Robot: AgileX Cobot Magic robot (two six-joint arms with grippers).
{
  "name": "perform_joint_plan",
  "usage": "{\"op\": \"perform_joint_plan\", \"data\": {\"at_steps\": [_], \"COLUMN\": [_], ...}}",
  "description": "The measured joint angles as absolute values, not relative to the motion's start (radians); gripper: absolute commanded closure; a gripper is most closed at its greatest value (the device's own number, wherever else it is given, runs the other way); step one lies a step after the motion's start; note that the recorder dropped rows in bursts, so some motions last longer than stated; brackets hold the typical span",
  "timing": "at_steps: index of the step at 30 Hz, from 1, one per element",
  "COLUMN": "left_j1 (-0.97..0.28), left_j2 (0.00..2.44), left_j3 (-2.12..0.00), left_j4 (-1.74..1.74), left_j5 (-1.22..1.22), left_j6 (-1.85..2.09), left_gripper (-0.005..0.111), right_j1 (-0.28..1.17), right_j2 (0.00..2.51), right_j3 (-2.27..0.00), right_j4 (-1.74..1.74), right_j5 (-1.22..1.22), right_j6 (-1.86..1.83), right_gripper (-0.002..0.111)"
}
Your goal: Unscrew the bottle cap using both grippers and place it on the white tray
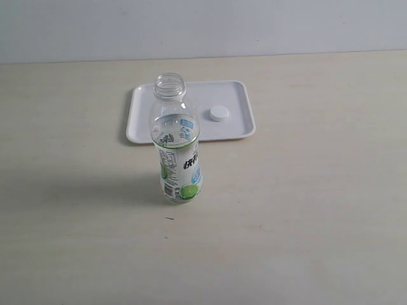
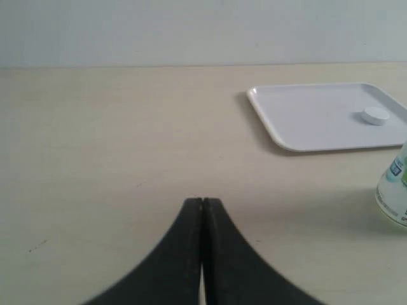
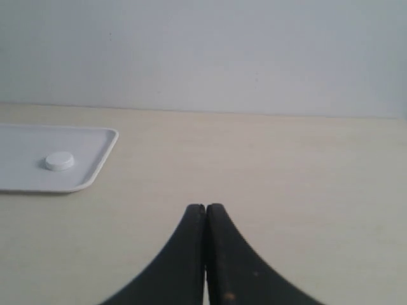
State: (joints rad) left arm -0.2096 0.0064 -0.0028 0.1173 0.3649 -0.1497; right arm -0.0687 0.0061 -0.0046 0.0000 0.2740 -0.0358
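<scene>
The clear bottle [image 1: 177,146] stands upright on the table with its neck open and no cap on it. Just behind it lies the white tray [image 1: 238,127], and the white bottle cap [image 1: 219,114] rests on the tray's right half. Neither arm shows in the exterior view. My left gripper [image 2: 202,201] is shut with nothing in it, well short of the tray [image 2: 299,136], the cap [image 2: 374,116] and the bottle's base [image 2: 395,197]. My right gripper [image 3: 205,206] is shut and empty too, away from the tray [image 3: 95,165] and cap [image 3: 59,161].
A pale wooden table [image 1: 305,210] carries everything, and a plain light wall [image 1: 203,25] rises behind its far edge. The bottle casts a shadow to the left on the tabletop.
</scene>
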Motion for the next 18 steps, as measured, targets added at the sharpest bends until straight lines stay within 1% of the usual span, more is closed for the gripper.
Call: {"op": "perform_joint_plan", "data": {"at_steps": [18], "left_j1": [-0.21], "left_j2": [0.006], "left_j3": [-0.003], "left_j4": [0.117], "left_j5": [0.365], "left_j6": [-0.15], "left_gripper": [0.107], "right_j1": [-0.069], "right_j2": [0.006], "right_j3": [-0.005], "right_j4": [0.0], "right_j5": [0.314], "right_j6": [0.0], "right_gripper": [0.108]}}
